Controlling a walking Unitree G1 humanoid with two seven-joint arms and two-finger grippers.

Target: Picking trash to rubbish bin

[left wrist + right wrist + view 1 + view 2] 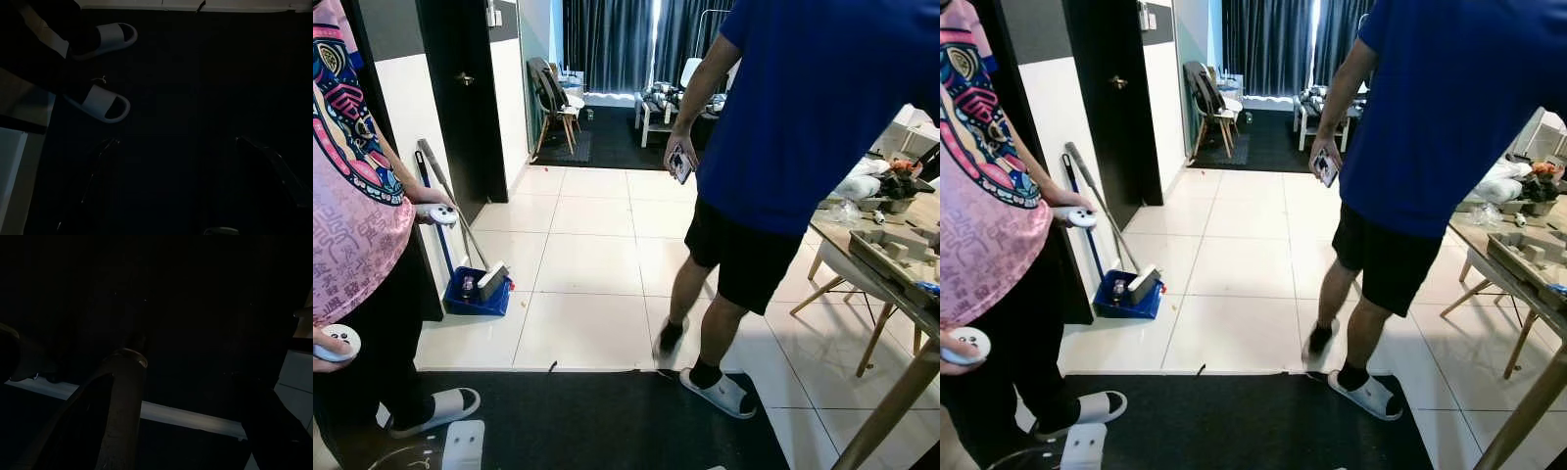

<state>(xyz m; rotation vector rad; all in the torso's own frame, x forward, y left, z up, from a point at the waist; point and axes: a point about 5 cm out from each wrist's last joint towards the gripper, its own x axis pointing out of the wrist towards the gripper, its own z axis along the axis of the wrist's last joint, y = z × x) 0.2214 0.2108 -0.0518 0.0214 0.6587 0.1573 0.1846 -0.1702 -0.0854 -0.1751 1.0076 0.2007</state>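
Note:
A small dark scrap (551, 366) lies on the white tiles at the edge of the black mat (607, 421); the left wrist view catches the same scrap (199, 6) past the mat's far edge. By the left wall stands a blue dustpan (475, 296) with a brush and a small bottle (467, 286) in it. My left gripper (188, 186) hangs over the dark mat, open, with nothing between its fingers. In the very dark right wrist view my right gripper (195, 431) hangs low, its fingers apart and empty.
A person in a blue shirt (783, 117) stands mid-floor, phone in hand. At the left, a person in pink (352, 215) holds white controllers, white slippers (105, 100) on the mat. A cluttered wooden table (891, 264) juts in at right. Chairs stand far back.

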